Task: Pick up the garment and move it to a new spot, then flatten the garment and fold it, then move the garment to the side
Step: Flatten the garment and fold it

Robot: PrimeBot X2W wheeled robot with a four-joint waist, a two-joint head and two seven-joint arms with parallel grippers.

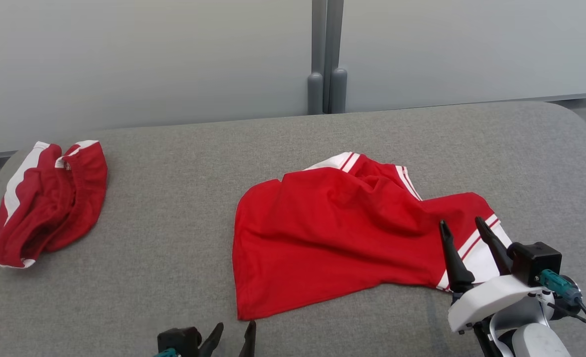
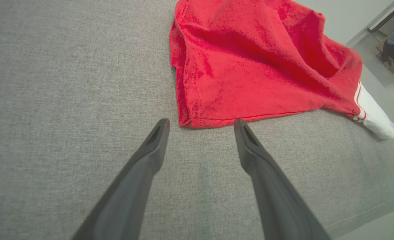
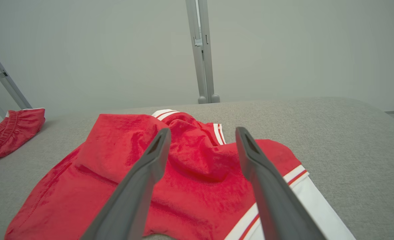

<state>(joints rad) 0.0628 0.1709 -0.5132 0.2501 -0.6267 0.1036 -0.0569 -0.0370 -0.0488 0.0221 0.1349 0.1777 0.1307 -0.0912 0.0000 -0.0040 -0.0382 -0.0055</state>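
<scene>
My left hand [image 1: 236, 324] is open, its two dark fingers spread apart and holding nothing. It sits low at the near edge of the grey bench [image 1: 174, 208], pointing toward the red shirt [image 1: 332, 238]. In the left wrist view the fingertips [image 2: 163, 121] stand just short of the shirt's near hem, one tip on each side of its near-left corner, and I cannot tell whether they touch the cloth.

My right hand [image 1: 460, 221] is open too, with nothing between the fingers. It hangs over the shirt's right end, above the white sleeve [image 1: 479, 265] with its red stripes. In the right wrist view the fingers are wide apart over rumpled red cloth, and the sleeve's white band runs off under the right finger.

The shirt lies a little right of the bench's middle, spread out but not flat. A ridge of bunched cloth runs across its upper part, and a second white-striped edge [image 1: 340, 161] pokes out at the far side. The near-left corner lies smooth on the bench.

Well apart from it, at the bench's far left, a second red and white garment [image 1: 50, 198] lies crumpled in a heap. Behind the bench stand pale wall panels, joined by a grey post [image 1: 326, 54].
</scene>
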